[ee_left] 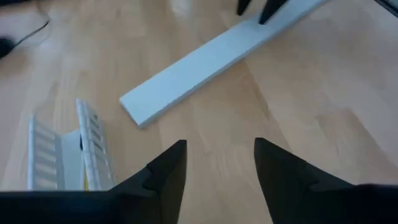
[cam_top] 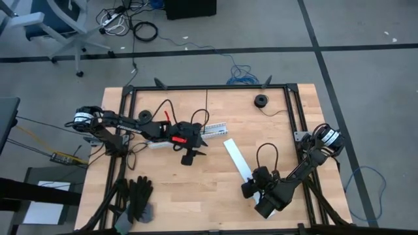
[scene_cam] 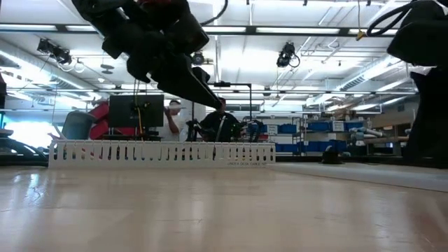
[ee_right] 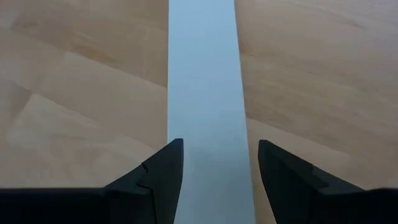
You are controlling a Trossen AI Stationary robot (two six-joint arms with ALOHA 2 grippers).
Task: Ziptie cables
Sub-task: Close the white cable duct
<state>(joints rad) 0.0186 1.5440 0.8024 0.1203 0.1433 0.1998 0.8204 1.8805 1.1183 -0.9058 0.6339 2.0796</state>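
Cables show in the high view. My left gripper [cam_top: 194, 155] [ee_left: 217, 168] hangs open above the table's middle, with nothing between its fingers. Just behind it, the white slotted channel [cam_top: 210, 130] [scene_cam: 161, 152] [ee_left: 62, 149] lies on the wood. A flat white strip [cam_top: 235, 158] [ee_left: 205, 62] lies slantwise to the right of it. My right gripper [cam_top: 251, 186] [ee_right: 219, 168] is open over the strip's near end [ee_right: 202, 93], one finger toward each long edge. I see no touch there.
A pair of dark gloves [cam_top: 139, 196] lies at the near left corner. A small black roll [cam_top: 261, 100] sits at the far right. Black frame rails [cam_top: 209, 87] run round the table's edges. Bare wood lies between the two arms.
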